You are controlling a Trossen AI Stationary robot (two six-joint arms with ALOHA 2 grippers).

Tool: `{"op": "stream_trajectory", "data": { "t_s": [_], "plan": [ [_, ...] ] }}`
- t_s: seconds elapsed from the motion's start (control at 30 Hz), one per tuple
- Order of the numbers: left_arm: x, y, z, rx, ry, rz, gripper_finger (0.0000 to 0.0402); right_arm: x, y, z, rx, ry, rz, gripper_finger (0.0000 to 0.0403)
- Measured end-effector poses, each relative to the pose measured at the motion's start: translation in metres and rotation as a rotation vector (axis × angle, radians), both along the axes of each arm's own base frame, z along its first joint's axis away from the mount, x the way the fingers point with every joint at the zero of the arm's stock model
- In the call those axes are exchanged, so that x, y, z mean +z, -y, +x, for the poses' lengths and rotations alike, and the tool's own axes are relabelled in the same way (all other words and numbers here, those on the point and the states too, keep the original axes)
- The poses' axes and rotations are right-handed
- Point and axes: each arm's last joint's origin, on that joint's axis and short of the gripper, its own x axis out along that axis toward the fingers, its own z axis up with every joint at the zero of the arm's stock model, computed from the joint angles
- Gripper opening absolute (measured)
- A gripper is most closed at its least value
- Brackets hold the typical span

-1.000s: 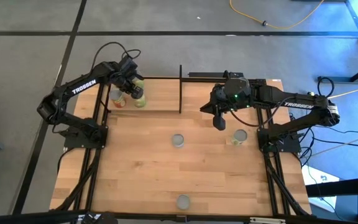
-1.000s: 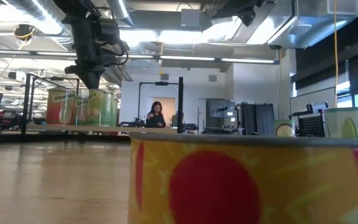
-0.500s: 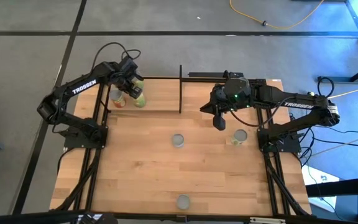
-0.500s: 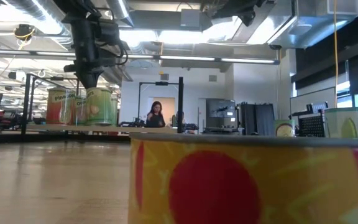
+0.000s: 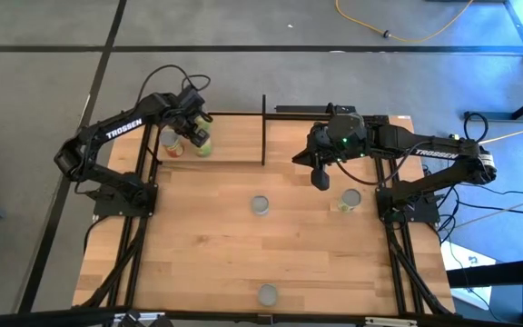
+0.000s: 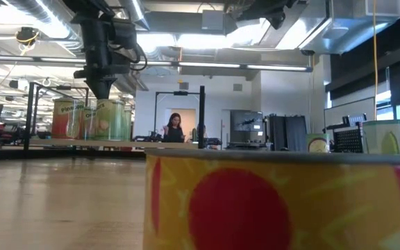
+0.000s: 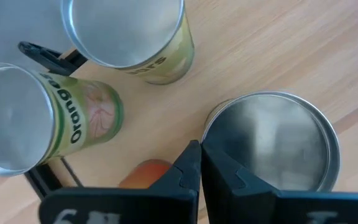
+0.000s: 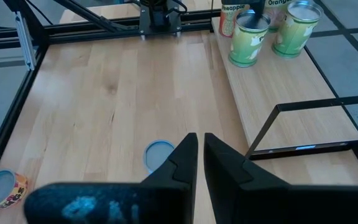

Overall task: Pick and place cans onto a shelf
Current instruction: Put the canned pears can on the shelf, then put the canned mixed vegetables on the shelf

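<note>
Four cans stand upright on the shelf's wooden board (image 5: pixel 230 141) at the far left: one (image 7: pixel 272 140) right beside my left gripper's fingers, three (image 7: pixel 126 31) (image 7: pixel 17 115) farther off. They also show in the high view (image 5: pixel 204 145) and the low view (image 6: pixel 113 118). My left gripper (image 7: pixel 201 163) is shut and hovers just above them (image 5: pixel 194 127). My right gripper (image 5: pixel 320 182) is shut and empty, raised over the table's far right. Loose cans stand on the table at the middle (image 5: pixel 260 205), the right (image 5: pixel 350 200) and the near edge (image 5: pixel 267 293).
The shelf's thin black posts (image 5: pixel 263 127) and frame (image 8: pixel 303 124) rise at the board's right end. The can at the near edge fills the low view's foreground (image 6: pixel 276 201). A person shows in the room beyond the table (image 6: pixel 173 128).
My left gripper has hardly moved above the cans on the shelf. The cans have stayed where they were.
</note>
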Motion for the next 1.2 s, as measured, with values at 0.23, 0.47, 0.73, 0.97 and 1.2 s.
{"op": "stream_trajectory", "data": {
  "t_s": [0.23,0.47,0.73,0.97,1.2],
  "plan": [
    [0.0,0.001,0.001,-0.052,-0.015,0.007,0.0,0.0,0.0,0.0,0.0,0.0,0.0,0.0032],
    [0.001,0.0,0.003,-0.053,0.001,0.028,0.0002,0.0,0.0,0.0,0.002,-0.001,-0.003,0.0032],
    [0.001,0.0,0.004,-0.049,0.005,0.032,0.0041,0.0,0.0,0.0,0.003,-0.001,-0.004,0.0032],
    [0.002,0.0,0.004,-0.048,0.028,0.013,0.0042,0.0,0.0,0.0,0.003,-0.001,-0.004,0.0032],
    [0.028,-0.003,0.008,-0.068,0.075,0.055,0.0041,0.0,0.0,0.0,0.006,-0.001,-0.008,0.0032]
  ]
}}
